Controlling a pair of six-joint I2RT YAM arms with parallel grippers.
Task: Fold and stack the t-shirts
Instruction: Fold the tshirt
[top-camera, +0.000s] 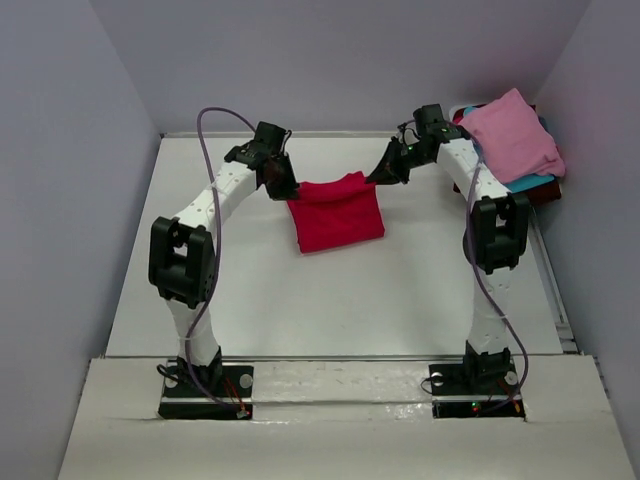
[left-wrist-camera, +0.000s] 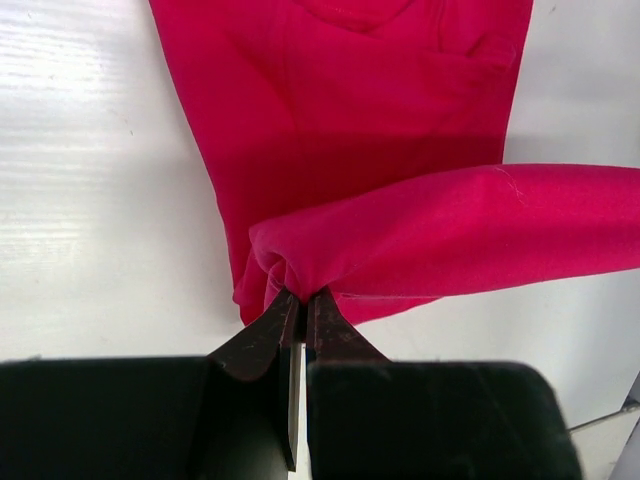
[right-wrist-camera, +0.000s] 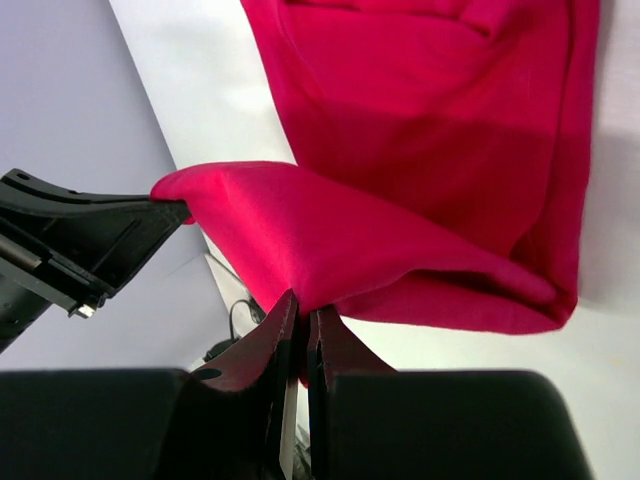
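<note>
The crimson-red t-shirt (top-camera: 336, 215) lies on the table's far middle, its far edge lifted off the surface. My left gripper (top-camera: 283, 189) is shut on the shirt's far left corner (left-wrist-camera: 300, 262). My right gripper (top-camera: 381, 176) is shut on the far right corner (right-wrist-camera: 310, 285). The held edge hangs stretched between the two grippers above the rest of the shirt (left-wrist-camera: 350, 110), which lies flat (right-wrist-camera: 430, 130). A light pink t-shirt (top-camera: 510, 135) lies on top of a teal-blue one (top-camera: 530, 183) and a dark maroon one (top-camera: 545, 193) at the far right.
The stack of shirts sits by the right wall, close behind my right arm (top-camera: 490, 230). The left gripper's black body shows in the right wrist view (right-wrist-camera: 70, 240). White table (top-camera: 330, 300) between the arms; grey walls enclose it on three sides.
</note>
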